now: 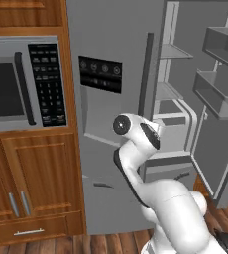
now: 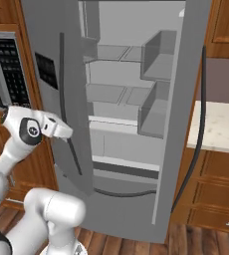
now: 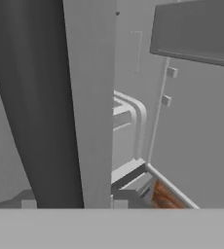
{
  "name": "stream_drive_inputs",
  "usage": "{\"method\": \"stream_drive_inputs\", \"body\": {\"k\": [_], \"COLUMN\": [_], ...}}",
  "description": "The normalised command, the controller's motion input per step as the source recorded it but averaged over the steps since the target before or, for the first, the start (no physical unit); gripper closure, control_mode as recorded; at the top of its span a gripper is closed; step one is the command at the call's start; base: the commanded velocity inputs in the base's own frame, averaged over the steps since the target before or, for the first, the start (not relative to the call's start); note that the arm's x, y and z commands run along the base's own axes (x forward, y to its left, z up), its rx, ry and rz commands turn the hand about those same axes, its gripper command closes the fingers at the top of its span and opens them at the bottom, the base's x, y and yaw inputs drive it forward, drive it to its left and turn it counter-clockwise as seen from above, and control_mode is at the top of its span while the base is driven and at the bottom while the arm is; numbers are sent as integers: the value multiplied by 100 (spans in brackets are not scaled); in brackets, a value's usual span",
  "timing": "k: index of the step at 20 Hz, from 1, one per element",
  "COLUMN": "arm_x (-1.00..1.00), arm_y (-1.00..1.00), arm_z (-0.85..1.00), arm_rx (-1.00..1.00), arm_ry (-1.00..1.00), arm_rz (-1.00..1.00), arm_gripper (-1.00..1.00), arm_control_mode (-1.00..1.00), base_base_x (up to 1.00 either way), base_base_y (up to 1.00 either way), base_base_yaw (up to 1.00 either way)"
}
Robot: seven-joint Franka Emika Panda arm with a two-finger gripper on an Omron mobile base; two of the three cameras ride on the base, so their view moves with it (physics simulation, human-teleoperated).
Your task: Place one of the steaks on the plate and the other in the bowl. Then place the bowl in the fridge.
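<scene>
The fridge [image 1: 113,44] is filling most of each base view — a tall grey French-door unit with its right door [image 2: 183,99] standing swung open and its left door [image 2: 52,40] partly open. The dispenser panel [image 1: 100,73] is sitting on the partly open left door, with a long dark handle [image 1: 146,69] running down beside the door's edge. Inside, pale shelves [image 2: 111,92] are showing stacked one above another, and grey door bins [image 1: 216,92] are hanging on the inner face of the open door. No bowl, plate or steak is showing on the shelves that can be seen.

To the left of the fridge, a built-in microwave [image 1: 17,82] with a black keypad is sitting in wooden cabinetry [image 1: 31,178]. On the far right, a pale stone counter [image 2: 218,127] is resting over wooden drawers.

The white arm [image 1: 136,144] is reaching up in front of the partly open left door, its wrist near the door's edge and the dark handle. The claw itself is hidden — I cannot tell whether its fingers are spread or pressed together. The hand view is looking along the edge of the left door [image 3: 87,97] toward the fridge's lower interior.
</scene>
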Motion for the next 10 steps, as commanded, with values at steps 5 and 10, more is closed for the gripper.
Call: {"method": "stream_drive_inputs", "body": {"k": [5,10], "arm_x": [-65,-34], "arm_y": [33,40], "arm_z": [0,-1], "arm_rx": [0,0], "arm_ry": [0,0], "arm_rz": [-25,-21], "arm_gripper": [100,100], "arm_control_mode": [-100,-100], "base_base_x": [0,0], "base_base_y": [0,0], "base_base_yaw": [0,0]}}
